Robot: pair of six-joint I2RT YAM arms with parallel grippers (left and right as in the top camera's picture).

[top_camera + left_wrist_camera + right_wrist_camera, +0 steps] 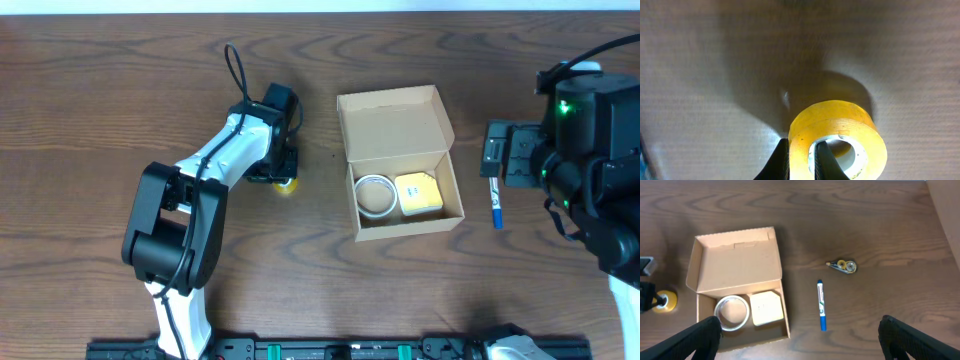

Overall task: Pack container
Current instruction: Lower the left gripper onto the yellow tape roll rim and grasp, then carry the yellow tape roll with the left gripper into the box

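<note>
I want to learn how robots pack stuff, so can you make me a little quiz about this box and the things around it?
1. True or false: the cardboard box has its lid open.
2. Fill in (inside/outside): the blue pen lies ___ the box, on the table.
3. What is the left gripper pinching? A) blue pen B) yellow tape roll C) box

Key: 1 true; 2 outside; 3 B.
</note>
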